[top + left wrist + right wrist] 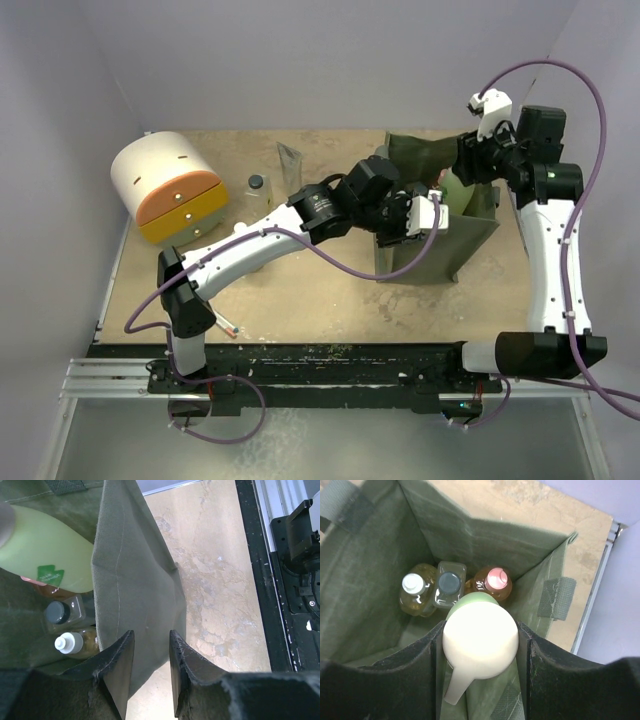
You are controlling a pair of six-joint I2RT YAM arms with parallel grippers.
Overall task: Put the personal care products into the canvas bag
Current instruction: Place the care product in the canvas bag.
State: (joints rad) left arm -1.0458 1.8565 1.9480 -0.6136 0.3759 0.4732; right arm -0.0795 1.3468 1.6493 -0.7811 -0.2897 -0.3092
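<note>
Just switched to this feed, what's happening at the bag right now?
The right gripper holds a pale green bottle at the mouth of the open canvas bag, where three bottles already stand. The left gripper is outside the bag, beside one bag wall, jaws apart. A clear bottle and a grey tube wait on the table.

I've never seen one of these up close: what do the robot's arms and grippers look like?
The left arm and right arm are smooth white shells with black joints and black bases. A purple cable loops along each. The left gripper and right gripper are black, each with two flat dark fingers.
</note>
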